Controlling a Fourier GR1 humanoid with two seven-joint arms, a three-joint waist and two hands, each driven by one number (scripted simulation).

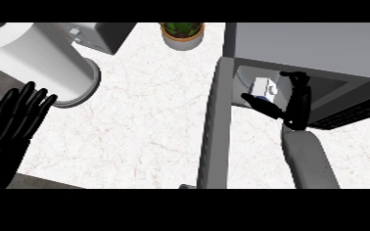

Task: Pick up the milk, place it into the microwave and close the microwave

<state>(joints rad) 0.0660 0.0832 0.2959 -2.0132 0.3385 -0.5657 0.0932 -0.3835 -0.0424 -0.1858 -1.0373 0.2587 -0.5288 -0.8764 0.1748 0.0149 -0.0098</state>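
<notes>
Right hand (292, 103) inside open microwave (303, 44), fingers released beside milk (265, 87); left hand (23, 112) resting, fingers straight.

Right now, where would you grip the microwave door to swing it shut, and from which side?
Take the door by its free edge, nearest the robot, from its outer left face and push right. It stands open, edge-on, left of the cavity where the right hand is with the milk.

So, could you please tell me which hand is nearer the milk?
Right. The right hand is at the milk inside the microwave; the left hand rests far across the counter.
</notes>
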